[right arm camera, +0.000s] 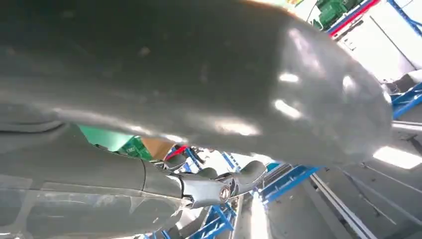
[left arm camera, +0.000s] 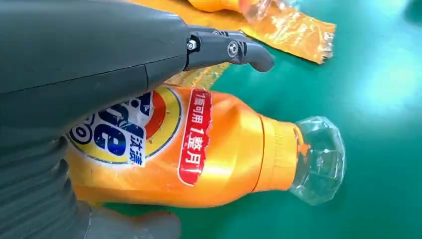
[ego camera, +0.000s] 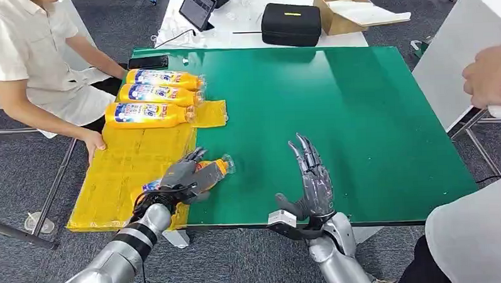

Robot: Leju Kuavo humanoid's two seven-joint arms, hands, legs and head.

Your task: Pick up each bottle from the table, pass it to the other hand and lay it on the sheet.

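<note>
In the head view, an orange plastic bottle with a clear cap is gripped by the left hand at the crinkled yellow plastic sheet's edge (three similar bottles lie farther up), while the right hand is held with fingers spread. In the left wrist view, the bottle is seen between the dark fingers and thumb, above the green table. In the right wrist view, grey fingers are seen holding nothing.
</note>
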